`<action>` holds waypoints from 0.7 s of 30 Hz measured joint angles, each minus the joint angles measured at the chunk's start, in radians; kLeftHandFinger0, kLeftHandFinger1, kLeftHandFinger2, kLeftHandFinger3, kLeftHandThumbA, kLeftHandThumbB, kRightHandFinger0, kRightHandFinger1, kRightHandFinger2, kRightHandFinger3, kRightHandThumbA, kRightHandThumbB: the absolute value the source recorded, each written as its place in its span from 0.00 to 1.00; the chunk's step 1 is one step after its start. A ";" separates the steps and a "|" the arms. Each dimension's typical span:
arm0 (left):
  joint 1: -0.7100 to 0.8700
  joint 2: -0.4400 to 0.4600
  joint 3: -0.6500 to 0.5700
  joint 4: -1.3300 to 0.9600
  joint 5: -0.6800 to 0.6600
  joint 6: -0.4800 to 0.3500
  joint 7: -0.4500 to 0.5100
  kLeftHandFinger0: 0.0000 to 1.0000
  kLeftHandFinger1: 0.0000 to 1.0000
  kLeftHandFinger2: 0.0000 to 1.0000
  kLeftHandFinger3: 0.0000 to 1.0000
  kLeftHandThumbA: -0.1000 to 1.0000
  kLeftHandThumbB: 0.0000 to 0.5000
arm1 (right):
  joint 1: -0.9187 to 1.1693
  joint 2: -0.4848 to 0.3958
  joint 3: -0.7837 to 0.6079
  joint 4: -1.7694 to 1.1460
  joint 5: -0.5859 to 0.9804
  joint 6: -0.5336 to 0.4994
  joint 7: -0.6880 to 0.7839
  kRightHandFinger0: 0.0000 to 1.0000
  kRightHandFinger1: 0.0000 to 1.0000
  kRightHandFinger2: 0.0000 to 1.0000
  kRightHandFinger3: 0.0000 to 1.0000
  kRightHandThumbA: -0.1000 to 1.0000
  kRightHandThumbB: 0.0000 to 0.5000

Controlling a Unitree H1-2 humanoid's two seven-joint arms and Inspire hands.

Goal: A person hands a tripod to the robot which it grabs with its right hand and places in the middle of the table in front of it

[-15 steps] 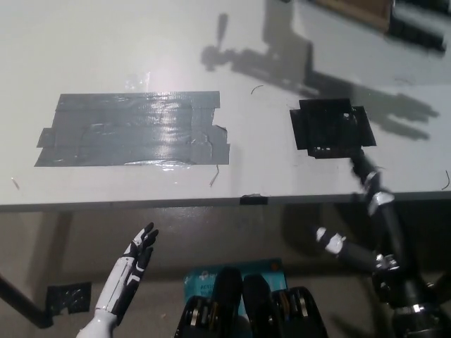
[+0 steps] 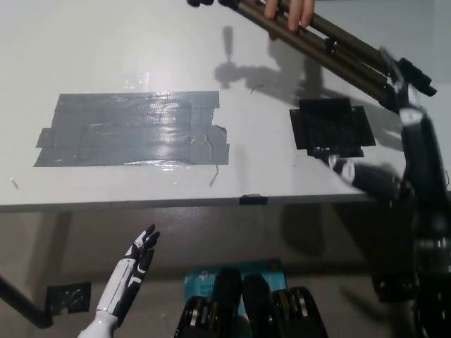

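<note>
A folded tripod (image 2: 317,39) with brown-olive legs and black fittings slants in over the table's far right, from the top edge down to the right. A person's hand (image 2: 289,10) holds it near the top edge. My black right arm reaches up along the right side, and my right hand (image 2: 407,95) is blurred at the tripod's lower end. Whether it grips the tripod does not show. My white left hand (image 2: 137,260) rests low at the lower left, below the table edge, fingers apart and empty.
The white table (image 2: 106,183) carries a large grey tape patch (image 2: 134,130) left of centre and a black tape square (image 2: 331,127) to the right. A table leg (image 2: 21,303) and a blue item (image 2: 232,271) are on the floor below the front edge.
The tripod has come further into view from the top, and the person's hand has come into view. My right arm has moved up from by the black tape square to the tripod's lower end. The left hand has stayed put.
</note>
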 measured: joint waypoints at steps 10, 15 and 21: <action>-0.005 0.000 0.000 0.000 0.005 -0.003 0.000 1.00 1.00 1.00 1.00 1.00 0.60 | -0.303 -0.062 0.028 0.196 -0.214 0.150 0.008 1.00 1.00 1.00 1.00 0.96 0.84; -0.011 0.000 0.000 0.000 0.009 -0.011 0.000 1.00 1.00 1.00 1.00 1.00 0.62 | -0.430 -0.086 0.065 0.363 -0.297 0.223 0.010 1.00 1.00 1.00 1.00 0.96 0.84; -0.020 0.001 0.000 0.000 0.012 -0.021 0.000 1.00 1.00 1.00 1.00 1.00 0.60 | -0.525 -0.104 0.100 0.554 -0.353 0.293 0.007 1.00 1.00 1.00 1.00 0.98 0.85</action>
